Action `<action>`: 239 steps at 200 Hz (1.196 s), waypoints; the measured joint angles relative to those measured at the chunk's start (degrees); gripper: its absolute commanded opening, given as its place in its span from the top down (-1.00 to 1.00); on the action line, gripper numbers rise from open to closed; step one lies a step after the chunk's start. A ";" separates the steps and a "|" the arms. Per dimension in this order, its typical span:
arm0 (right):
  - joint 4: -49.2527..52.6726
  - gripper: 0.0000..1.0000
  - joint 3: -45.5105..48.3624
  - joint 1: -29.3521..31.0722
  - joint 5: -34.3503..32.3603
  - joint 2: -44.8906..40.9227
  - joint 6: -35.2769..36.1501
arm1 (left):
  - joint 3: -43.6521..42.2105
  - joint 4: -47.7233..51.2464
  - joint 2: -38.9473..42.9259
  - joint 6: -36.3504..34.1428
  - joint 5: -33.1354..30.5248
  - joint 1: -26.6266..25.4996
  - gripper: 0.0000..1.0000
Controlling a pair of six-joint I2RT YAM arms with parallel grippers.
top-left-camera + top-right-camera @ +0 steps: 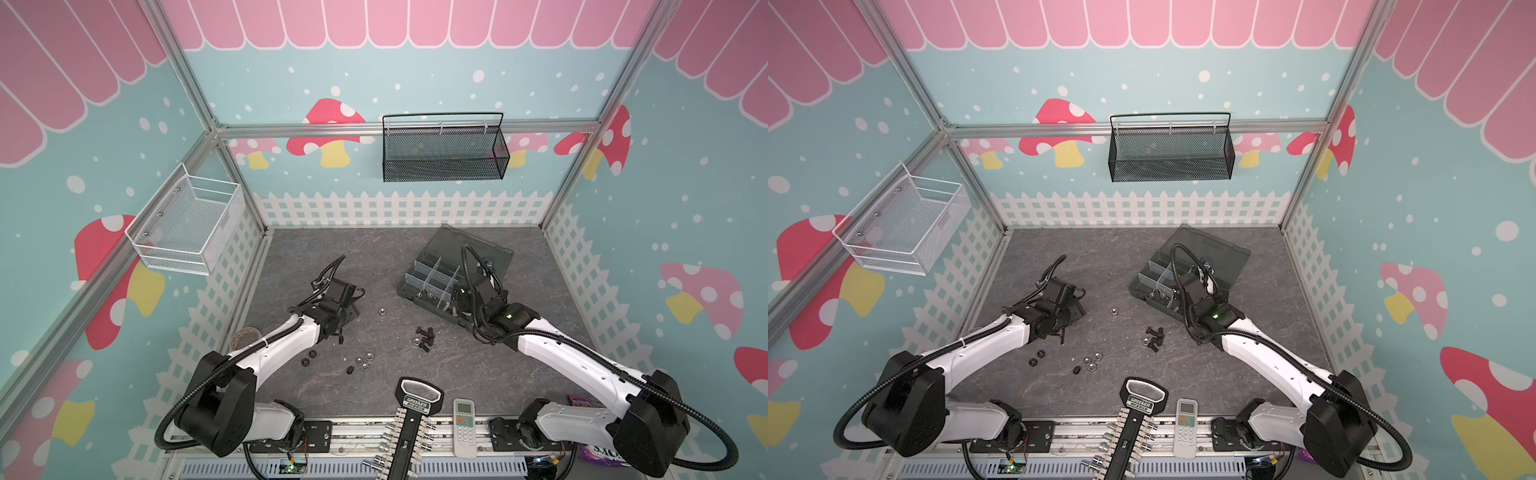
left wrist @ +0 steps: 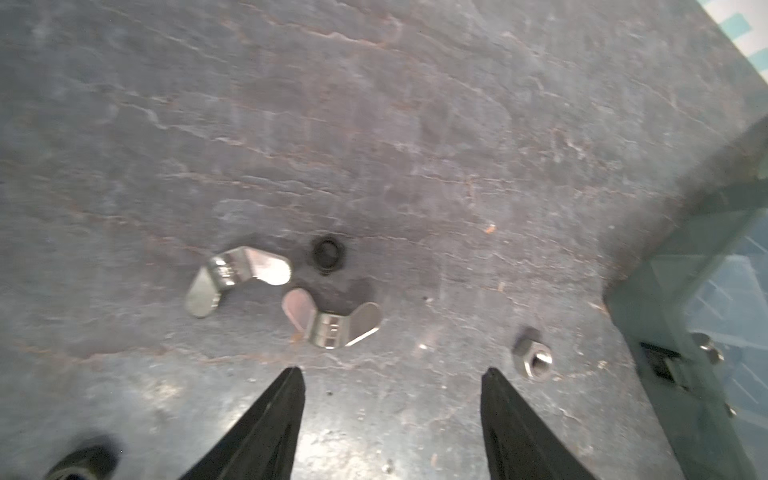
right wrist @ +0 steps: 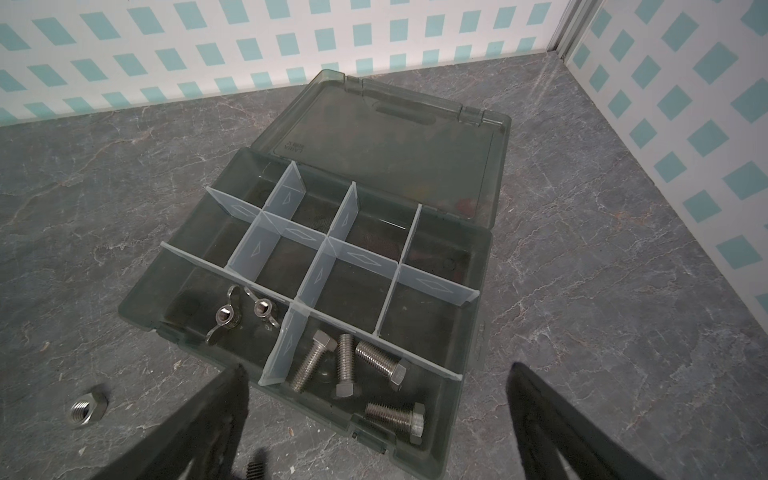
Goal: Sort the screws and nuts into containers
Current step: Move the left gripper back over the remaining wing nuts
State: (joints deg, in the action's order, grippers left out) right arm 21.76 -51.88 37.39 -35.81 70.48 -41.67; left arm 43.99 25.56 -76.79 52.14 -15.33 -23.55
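The desk (image 1: 374,257) is a dark grey slab with a stone pattern. It stands in a booth of aluminium bars, and the walls carry turquoise paper with pink mushrooms and a white picket fence. The dark grey translucent plastic organiser box (image 1: 419,276) lies open toward the back of the desk, with its lid flat behind it. Light dividers split it into small compartments (image 3: 345,291).

High behind the box, a black mesh basket (image 1: 444,153) hangs on the back wall. A white wire basket (image 1: 187,224) hangs on the side wall, well apart from the box. In front of the box, at the desk's near edge, lie a long black rack of silver sockets (image 1: 409,432) and a white remote control (image 1: 464,426).

Between box and rack there is a heap of black round-headed screws (image 1: 424,336). Farther from the box lie some silver nuts (image 1: 365,359) and black nuts (image 1: 309,357). One silver hex nut (image 1: 380,310) lies near the box's front corner.

In both top views the right arm (image 1: 561,349) covers the near compartments of the box. The right wrist view shows them: four silver hex-head screws (image 3: 345,365) lie in one, and two silver wing nuts (image 3: 224,320) in the one beside it. The right jaws are spread wide above the box's front edge and grip nothing.

The left arm (image 1: 282,340) hides the desk under it. The left wrist view shows two more silver wing nuts (image 2: 237,274) and a small black nut (image 2: 328,255) there, apart from the box. The left jaws are spread over bare desk and grip nothing.
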 measured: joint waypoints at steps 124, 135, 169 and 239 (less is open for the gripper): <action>-0.15 -0.96 -0.39 0.00 1.44 2.25 -0.46 | -0.92 8.48 -0.50 -7.54 0.35 10.84 -0.21; -0.13 -0.96 -0.39 0.00 1.62 2.36 -0.48 | -0.92 8.70 -1.81 -7.96 0.61 10.84 -0.21; -0.11 -0.96 -0.39 0.00 1.84 2.36 -0.66 | -0.87 9.03 -5.16 -9.11 1.05 10.91 -0.21; -0.07 -0.96 -0.61 0.00 1.81 2.54 -0.83 | 2.49 9.33 -12.83 -11.30 1.03 11.65 -0.22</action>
State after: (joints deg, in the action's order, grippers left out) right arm 21.69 -52.49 37.39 -34.00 73.01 -42.50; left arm 46.48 34.89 -89.62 40.84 -14.31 -11.90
